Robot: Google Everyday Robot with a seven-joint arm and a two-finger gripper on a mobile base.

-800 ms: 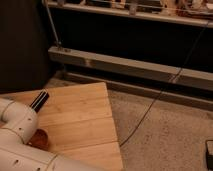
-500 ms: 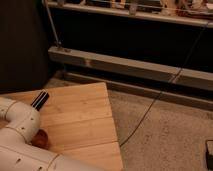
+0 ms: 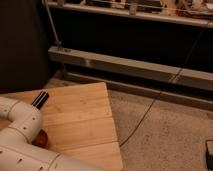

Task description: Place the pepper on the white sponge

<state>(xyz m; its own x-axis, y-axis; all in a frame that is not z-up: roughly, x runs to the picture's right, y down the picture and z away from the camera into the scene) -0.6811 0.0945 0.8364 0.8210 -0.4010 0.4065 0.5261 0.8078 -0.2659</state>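
My white arm (image 3: 22, 132) fills the lower left corner and bends over the wooden table (image 3: 85, 120). A black cylindrical part (image 3: 41, 99) sticks out from its elbow. My gripper is not in view; it lies beyond the lower left edge or behind the arm. A small reddish-brown thing (image 3: 41, 139) shows on the table just under the arm. It may be the pepper, but I cannot tell. The white sponge is out of view.
The table's right edge drops to a speckled floor (image 3: 165, 135). A thin cable (image 3: 150, 107) runs across the floor up to the right. A grey metal rail (image 3: 130, 67) and dark shelving stand behind. A dark object (image 3: 209, 152) sits at the right edge.
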